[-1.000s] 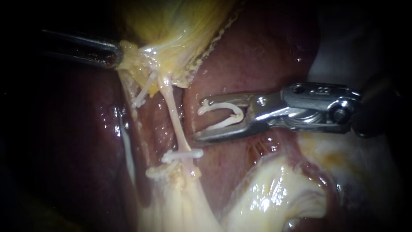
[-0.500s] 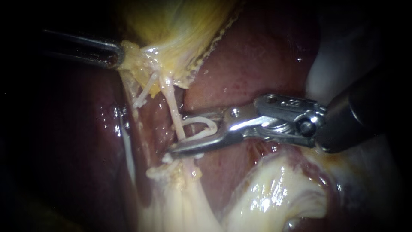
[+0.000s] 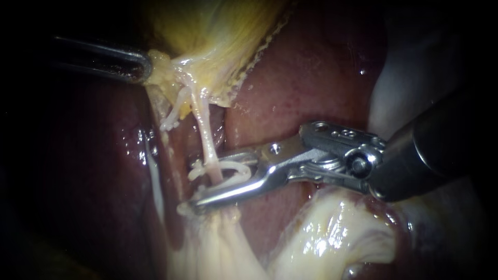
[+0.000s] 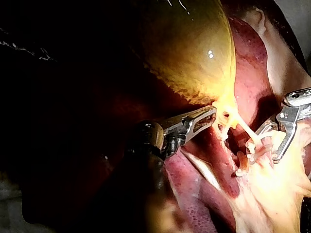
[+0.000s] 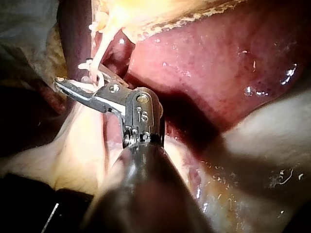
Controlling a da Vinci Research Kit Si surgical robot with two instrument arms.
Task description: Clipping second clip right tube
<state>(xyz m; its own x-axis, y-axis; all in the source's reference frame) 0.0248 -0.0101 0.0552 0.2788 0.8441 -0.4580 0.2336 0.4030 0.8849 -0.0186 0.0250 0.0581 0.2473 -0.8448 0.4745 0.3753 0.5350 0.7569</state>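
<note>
My right instrument [image 3: 208, 179] comes in from the right, its jaws holding a white clip [image 3: 236, 167] between them. The jaws and the clip straddle the pale right tube [image 3: 206, 136], low on it. The lower jaw mostly hides another white clip on the same tube. My left instrument [image 3: 141, 66] is shut on yellow tissue [image 3: 161, 67] at the gallbladder's [image 3: 207, 31] lower end and holds it to the left. The right wrist view shows the tube [image 5: 100, 60] passing into the right instrument's jaws [image 5: 80, 80]. The left wrist view shows both instruments [image 4: 211, 115] [image 4: 266, 143].
A thinner white strand [image 3: 174, 111] hangs left of the right tube. Dark red liver [image 3: 311, 78] lies behind and to the right. Glistening pale fatty tissue [image 3: 332, 233] bulges below the right instrument's shaft [image 3: 425, 155].
My right instrument has moved left and down with its clip, from clear of the tube to straddling it just above the other clip. The left instrument has kept its hold.
</note>
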